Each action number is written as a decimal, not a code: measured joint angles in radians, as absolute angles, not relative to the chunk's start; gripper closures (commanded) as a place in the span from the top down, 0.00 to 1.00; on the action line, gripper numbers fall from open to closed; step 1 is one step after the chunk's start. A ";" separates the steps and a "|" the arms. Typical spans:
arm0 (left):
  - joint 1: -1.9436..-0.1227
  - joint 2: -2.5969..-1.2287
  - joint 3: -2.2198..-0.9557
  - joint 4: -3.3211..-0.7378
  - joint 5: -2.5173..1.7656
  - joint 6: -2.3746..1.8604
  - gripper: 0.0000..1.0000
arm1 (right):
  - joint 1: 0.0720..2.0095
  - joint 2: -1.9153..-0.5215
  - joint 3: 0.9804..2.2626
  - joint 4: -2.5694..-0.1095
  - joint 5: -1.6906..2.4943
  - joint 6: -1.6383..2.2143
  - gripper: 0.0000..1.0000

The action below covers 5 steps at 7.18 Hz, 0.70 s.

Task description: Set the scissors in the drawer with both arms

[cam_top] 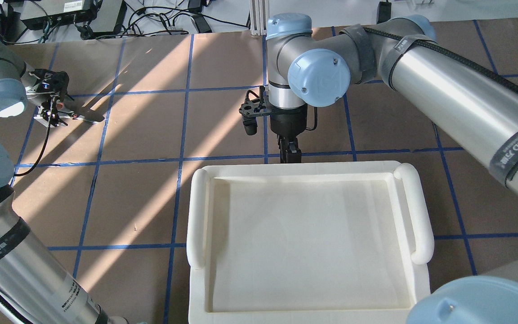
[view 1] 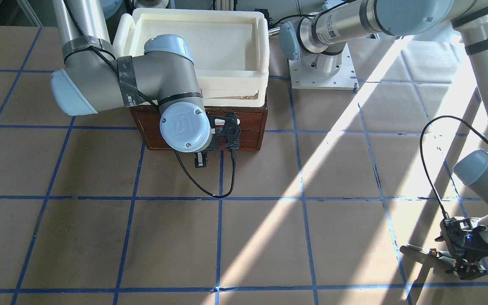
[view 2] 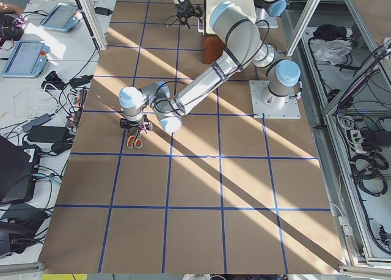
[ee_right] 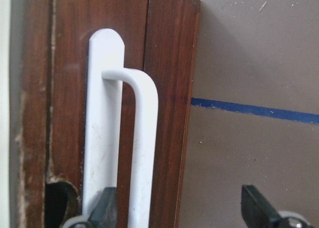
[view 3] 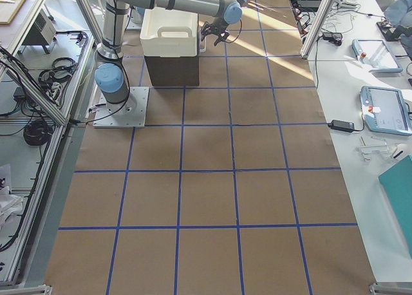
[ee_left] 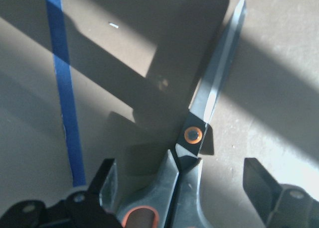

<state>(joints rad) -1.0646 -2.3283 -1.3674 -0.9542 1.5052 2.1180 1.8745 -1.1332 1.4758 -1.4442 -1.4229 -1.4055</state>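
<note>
The scissors (ee_left: 193, 134) lie flat on the brown table, with grey handles, orange-lined loops and silver blades. They also show in the front view (view 1: 417, 253) and the overhead view (cam_top: 83, 117). My left gripper (ee_left: 182, 180) is open and low over them, one finger on each side of the handles, and it shows in the overhead view (cam_top: 52, 114). The drawer (ee_right: 65, 88) is shut, its dark wood front flush with the cabinet (view 1: 246, 127). My right gripper (ee_right: 179, 203) is open around the white bar handle (ee_right: 142, 153), and it shows in the front view (view 1: 201, 161).
A cream-white plastic tray (cam_top: 198, 211) sits on top of the wooden cabinet. The left arm's white base plate (view 1: 322, 76) stands beside the cabinet. Blue tape lines grid the brown table. A black cable (view 1: 210, 190) loops below the right wrist.
</note>
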 measured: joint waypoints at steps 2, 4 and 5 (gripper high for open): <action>-1.065 -2.334 -1.366 -0.954 1.511 2.117 0.61 | 1.874 -1.131 1.474 -1.449 -1.425 -1.404 0.64; -1.065 -2.335 -1.366 -0.954 1.523 2.118 0.00 | 1.873 -1.129 1.457 -1.458 -1.425 -1.404 0.63; -1.065 -2.333 -1.365 -0.954 1.528 2.118 0.00 | 1.872 -1.120 1.431 -1.459 -1.430 -1.404 0.63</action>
